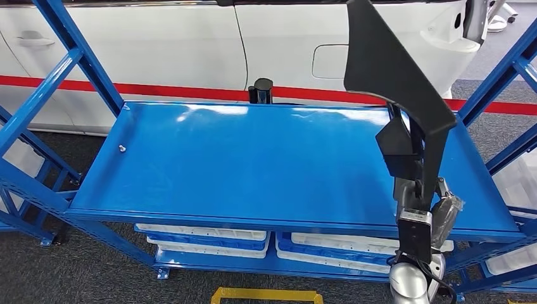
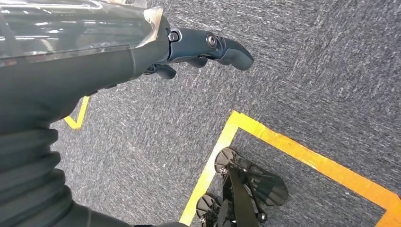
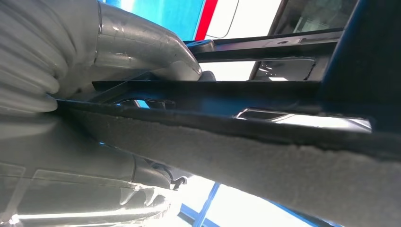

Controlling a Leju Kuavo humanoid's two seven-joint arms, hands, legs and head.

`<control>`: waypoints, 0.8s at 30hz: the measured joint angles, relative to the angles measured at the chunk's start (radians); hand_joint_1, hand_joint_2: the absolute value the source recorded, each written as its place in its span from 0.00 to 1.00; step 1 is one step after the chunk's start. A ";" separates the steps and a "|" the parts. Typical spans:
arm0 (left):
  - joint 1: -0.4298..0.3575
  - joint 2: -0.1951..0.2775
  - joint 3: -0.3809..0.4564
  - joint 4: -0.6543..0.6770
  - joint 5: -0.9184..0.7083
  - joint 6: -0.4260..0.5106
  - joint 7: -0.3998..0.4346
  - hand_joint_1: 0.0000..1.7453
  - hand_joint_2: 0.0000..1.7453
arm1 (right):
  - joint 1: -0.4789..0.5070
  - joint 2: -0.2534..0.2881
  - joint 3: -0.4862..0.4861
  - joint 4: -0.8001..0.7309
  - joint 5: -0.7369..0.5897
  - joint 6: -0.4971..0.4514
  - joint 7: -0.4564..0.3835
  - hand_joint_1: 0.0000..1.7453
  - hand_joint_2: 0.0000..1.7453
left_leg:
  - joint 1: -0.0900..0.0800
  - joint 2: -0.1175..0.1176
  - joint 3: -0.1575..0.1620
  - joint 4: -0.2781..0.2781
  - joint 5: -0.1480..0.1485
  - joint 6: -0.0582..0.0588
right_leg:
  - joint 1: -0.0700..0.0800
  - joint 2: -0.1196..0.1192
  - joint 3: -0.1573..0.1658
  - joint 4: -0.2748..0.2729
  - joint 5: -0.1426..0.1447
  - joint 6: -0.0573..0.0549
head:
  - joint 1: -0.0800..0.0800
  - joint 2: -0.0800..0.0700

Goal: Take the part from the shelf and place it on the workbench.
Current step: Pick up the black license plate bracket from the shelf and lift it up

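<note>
Background to the scene: a white car (image 1: 158, 50) with a red stripe (image 1: 126, 88) along its lower body and a fuel flap (image 1: 329, 61). A small black post (image 1: 261, 90) stands at its foot. White bins (image 1: 202, 235) sit low down. Grey carpet (image 2: 293, 71) carries yellow floor tape (image 2: 302, 151).

Your head view looks forward and down from up high at the blue shelf (image 1: 253, 164), with the white car (image 1: 190, 50) behind it. Your left wrist view points down at the grey carpet (image 2: 307, 71), well below its hand. Your right wrist view sits tight against the black part (image 3: 265, 94), which your head view shares.
</note>
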 joint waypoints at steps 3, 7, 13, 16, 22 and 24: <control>0.000 -0.001 0.007 0.000 -0.001 -0.001 0.005 0.00 1.00 | 0.000 0.002 -0.002 -0.001 -0.010 0.007 -0.006 1.00 1.00 | 0.000 0.000 0.000 0.000 0.000 0.000 | 0.000 0.000 0.000 0.000 0.000 0.000 | 0.000 0.000; -0.001 -0.004 0.016 0.000 -0.001 0.001 0.020 0.00 1.00 | 0.000 0.005 -0.002 -0.009 -0.067 0.044 -0.029 1.00 1.00 | 0.000 0.000 0.000 0.000 0.000 0.000 | 0.000 0.000 0.000 0.000 0.000 0.000 | 0.000 0.000; -0.002 -0.006 0.039 0.003 0.002 0.017 0.037 0.00 1.00 | 0.008 0.009 0.019 -0.052 -0.314 0.264 -0.099 1.00 1.00 | 0.000 0.000 -0.001 0.000 0.000 0.000 | 0.000 0.000 0.000 0.000 0.000 0.000 | 0.000 0.000; -0.004 -0.009 0.051 0.003 0.012 0.021 0.039 0.00 1.00 | 0.021 0.012 0.042 -0.088 -0.388 0.343 -0.120 1.00 1.00 | 0.000 0.000 -0.001 0.000 0.000 0.000 | 0.000 0.000 0.000 0.000 0.000 0.000 | 0.000 0.000; -0.010 -0.017 0.077 0.003 0.032 0.019 0.021 0.00 1.00 | 0.062 0.015 0.121 -0.194 -0.458 0.448 -0.143 1.00 1.00 | 0.000 0.000 -0.001 0.000 0.000 0.000 | 0.000 0.000 -0.001 0.000 0.000 0.000 | 0.000 0.000; -0.013 -0.018 0.084 0.003 0.033 0.014 0.020 0.00 1.00 | 0.073 0.015 0.151 -0.225 -0.455 0.458 -0.143 1.00 1.00 | 0.000 0.000 -0.001 0.001 -0.001 0.001 | -0.002 0.000 -0.001 0.000 0.000 0.000 | 0.000 0.000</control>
